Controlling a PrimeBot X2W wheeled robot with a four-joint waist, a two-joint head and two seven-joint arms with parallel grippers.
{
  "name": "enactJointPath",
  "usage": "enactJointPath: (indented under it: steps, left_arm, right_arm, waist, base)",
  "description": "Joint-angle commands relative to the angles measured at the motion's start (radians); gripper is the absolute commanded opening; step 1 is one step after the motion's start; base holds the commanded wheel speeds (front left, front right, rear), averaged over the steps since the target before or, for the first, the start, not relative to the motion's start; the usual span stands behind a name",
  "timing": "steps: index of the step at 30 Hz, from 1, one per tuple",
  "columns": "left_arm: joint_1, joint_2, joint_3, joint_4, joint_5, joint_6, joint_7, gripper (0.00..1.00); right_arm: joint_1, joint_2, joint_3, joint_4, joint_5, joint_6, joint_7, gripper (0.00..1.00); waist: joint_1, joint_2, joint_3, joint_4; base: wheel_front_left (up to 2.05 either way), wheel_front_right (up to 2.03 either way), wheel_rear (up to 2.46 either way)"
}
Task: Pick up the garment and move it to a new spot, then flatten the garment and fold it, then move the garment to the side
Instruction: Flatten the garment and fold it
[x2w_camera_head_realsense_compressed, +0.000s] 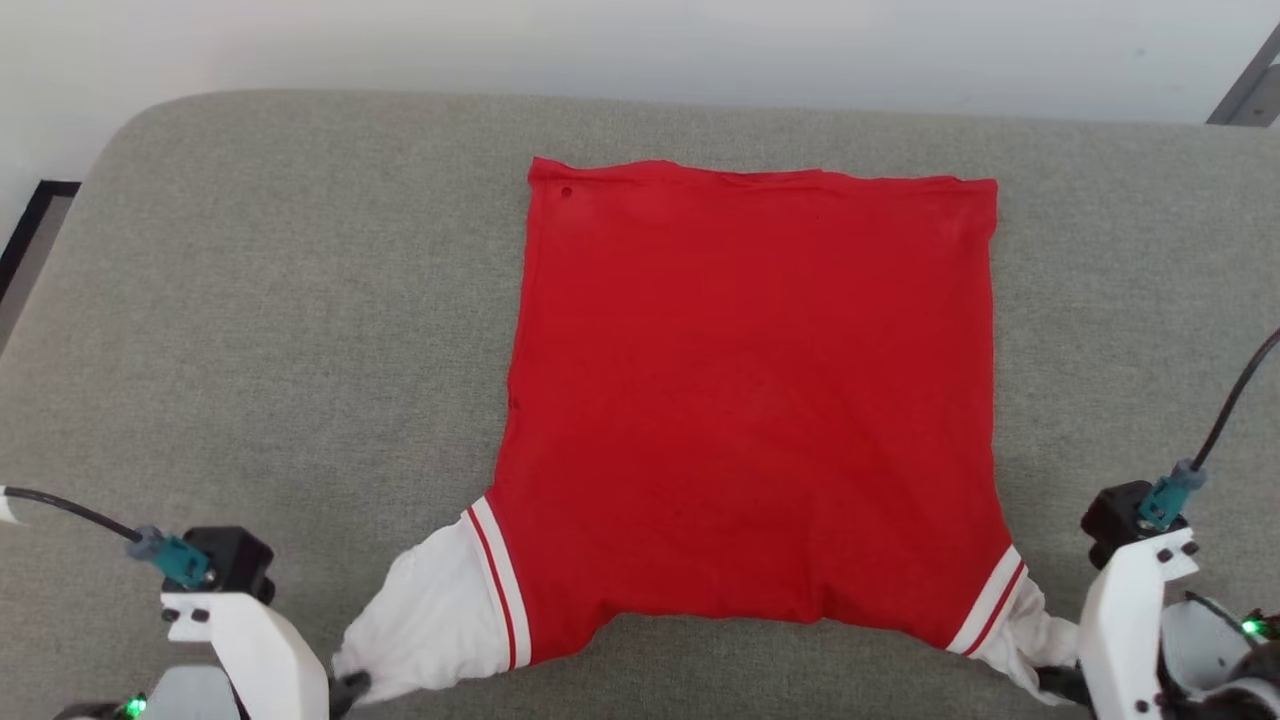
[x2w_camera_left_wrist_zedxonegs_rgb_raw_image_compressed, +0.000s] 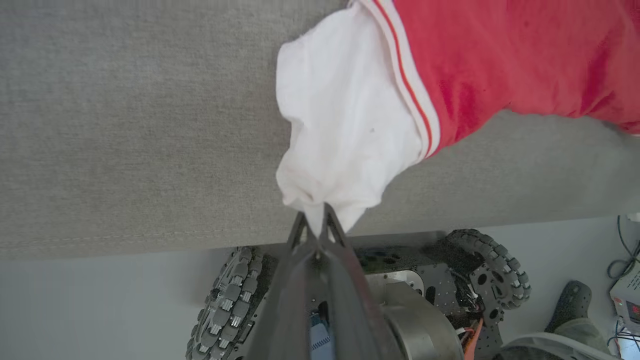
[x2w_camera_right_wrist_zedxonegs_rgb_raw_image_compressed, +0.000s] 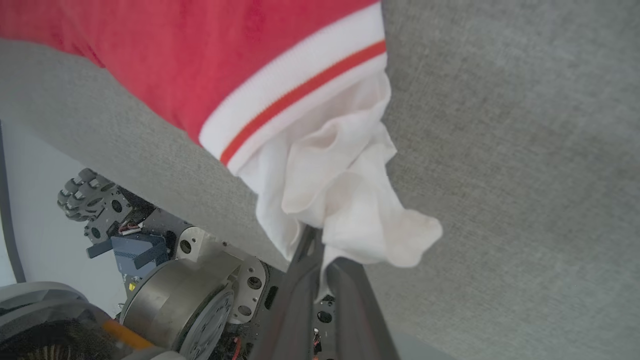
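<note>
Currently the garment lies spread flat on the grey cushion, about mid-cushion. Its hem points to the cushion's far edge and both sleeves sit at the near edge. The left gripper is pinched tight on the tip of the left sleeve, and the right gripper is pinched on the right sleeve, both at the cushion's near edge. Likely reason: holding both sleeve ends lets the arms tension the cloth and smooth the body. The body looks nearly wrinkle-free, with the sleeves bunched at the pinches. Judged step: flattening, fold not yet begun.
</note>
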Motion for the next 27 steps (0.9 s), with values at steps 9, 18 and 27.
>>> enactJointPath:
  steps: [9, 18, 27]
  left_arm:
    - [-0.075, -0.076, 0.023, 0.088, 0.022, -0.081, -0.087, 0.00]
    - [-0.125, -0.111, 0.020, 0.146, 0.048, -0.122, -0.128, 0.00]
    - [-0.156, -0.141, -0.004, 0.182, 0.066, -0.154, -0.130, 0.00]
  right_arm:
    - [-0.042, 0.033, 0.043, 0.052, -0.095, 0.000, -0.165, 1.00]
    - [-0.111, 0.066, -0.034, -0.090, -0.134, 0.000, -0.224, 1.00]
    - [-0.305, 0.162, -0.125, -0.050, -0.266, 0.000, -0.381, 1.00]
  waist:
    - [0.0000, -0.0001, 0.040, -0.018]
    - [0.0000, -0.0001, 0.078, -0.030]
    - [0.0000, -0.0001, 0.122, -0.017]
  base:
    - [0.00, 0.00, 0.00]
    - [0.00, 0.00, 0.00]
    - [0.00, 0.00, 0.00]
